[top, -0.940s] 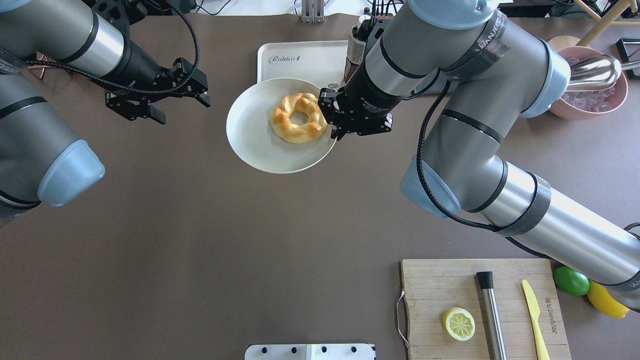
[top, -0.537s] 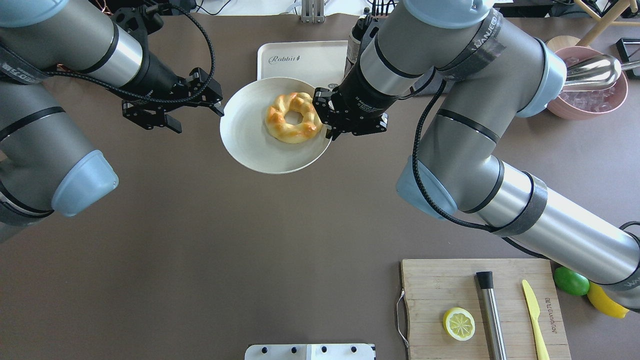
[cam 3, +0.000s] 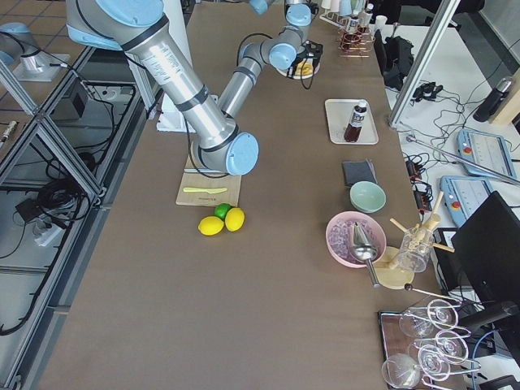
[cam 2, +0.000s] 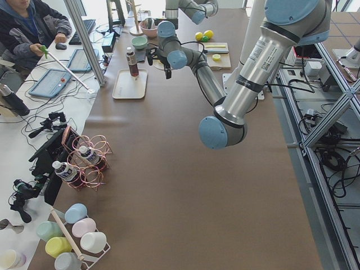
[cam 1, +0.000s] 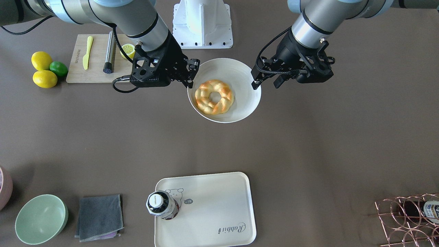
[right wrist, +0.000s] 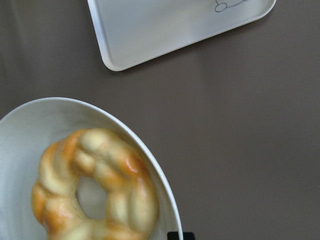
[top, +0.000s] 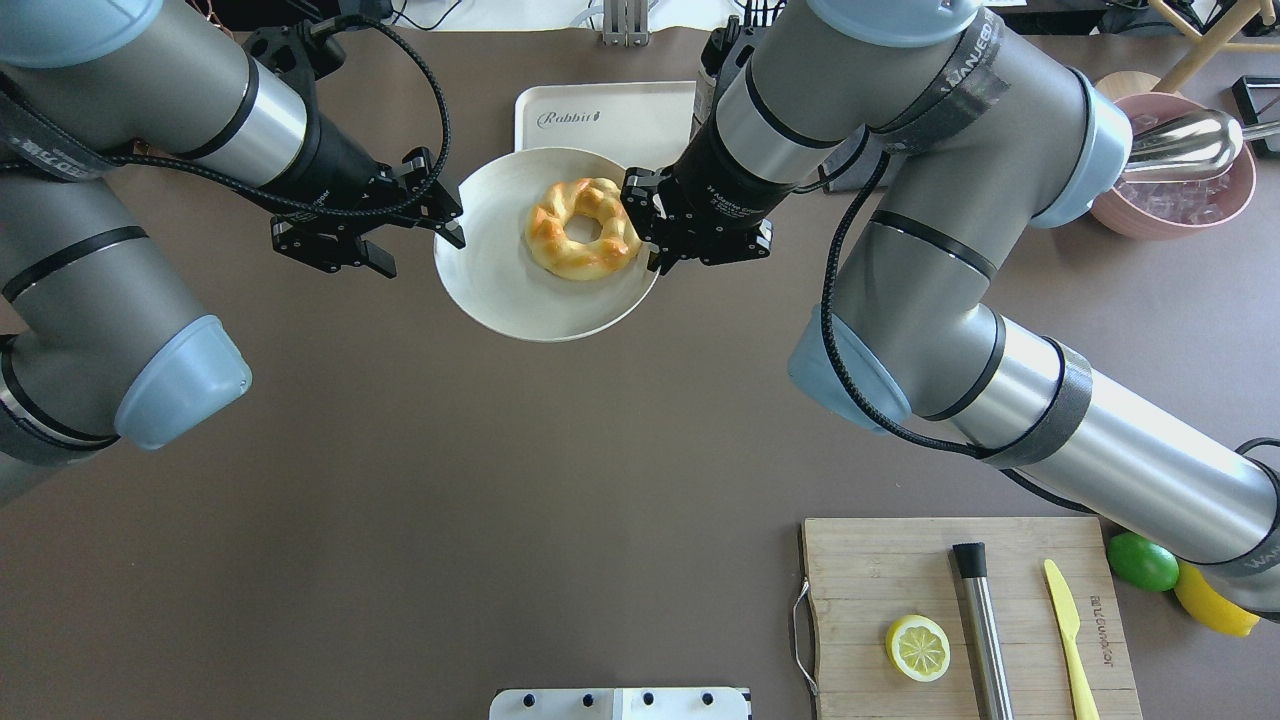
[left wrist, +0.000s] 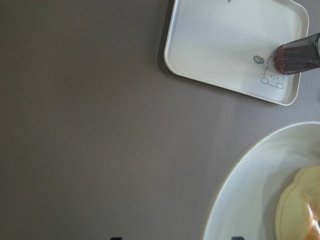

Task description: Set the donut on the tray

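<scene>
The braided golden donut lies in a round white plate that is held above the table. My right gripper is shut on the plate's right rim. My left gripper is open at the plate's left rim. In the left wrist view the rim lies between its two fingertips. The cream-white tray lies on the table beyond the plate, with a dark bottle standing on its bear corner. The donut also shows in the front view and in the right wrist view.
A wooden cutting board with a lemon slice, a metal rod and a yellow knife lies near the robot's right. Lemons and a lime lie beside it. A green bowl, a grey cloth and a wire rack stand along the far edge.
My left arm has moved right until its open gripper reaches the plate's left rim. My right gripper has held the plate and donut nearly in place.
</scene>
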`<state>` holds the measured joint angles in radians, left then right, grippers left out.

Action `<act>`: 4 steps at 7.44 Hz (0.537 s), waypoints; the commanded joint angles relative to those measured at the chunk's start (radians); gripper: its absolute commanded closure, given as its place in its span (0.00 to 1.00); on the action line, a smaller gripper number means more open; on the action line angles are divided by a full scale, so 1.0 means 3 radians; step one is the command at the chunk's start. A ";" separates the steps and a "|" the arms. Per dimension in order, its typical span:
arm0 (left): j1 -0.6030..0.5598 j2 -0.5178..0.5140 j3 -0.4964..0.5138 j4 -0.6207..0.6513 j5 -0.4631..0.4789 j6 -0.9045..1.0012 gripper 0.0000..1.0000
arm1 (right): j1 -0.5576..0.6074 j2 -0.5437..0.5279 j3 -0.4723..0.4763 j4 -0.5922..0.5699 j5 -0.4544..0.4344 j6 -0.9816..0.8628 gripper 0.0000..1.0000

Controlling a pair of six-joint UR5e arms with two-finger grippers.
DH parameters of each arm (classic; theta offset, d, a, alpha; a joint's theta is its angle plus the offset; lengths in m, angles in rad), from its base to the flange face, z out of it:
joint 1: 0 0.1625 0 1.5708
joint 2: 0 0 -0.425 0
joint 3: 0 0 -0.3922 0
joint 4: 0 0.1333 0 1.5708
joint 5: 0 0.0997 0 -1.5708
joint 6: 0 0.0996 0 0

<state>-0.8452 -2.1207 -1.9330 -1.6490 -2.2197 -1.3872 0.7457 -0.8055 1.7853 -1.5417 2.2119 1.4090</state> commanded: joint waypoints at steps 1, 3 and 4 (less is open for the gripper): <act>0.0036 0.0002 -0.0004 0.0000 0.0000 -0.0019 0.41 | 0.0015 0.0016 0.0011 0.0000 0.0016 0.0002 1.00; 0.0051 -0.0003 -0.0060 0.0000 0.0000 -0.0034 0.66 | 0.0015 0.0031 0.0006 0.0000 0.0016 0.0008 1.00; 0.0066 0.0007 -0.0066 0.0000 0.0005 -0.0039 0.68 | 0.0015 0.0031 0.0011 0.0000 0.0021 0.0008 1.00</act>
<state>-0.8312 -2.1211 -1.9436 -1.6490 -2.2196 -1.3952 0.7500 -0.7971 1.7880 -1.5417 2.2170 1.4109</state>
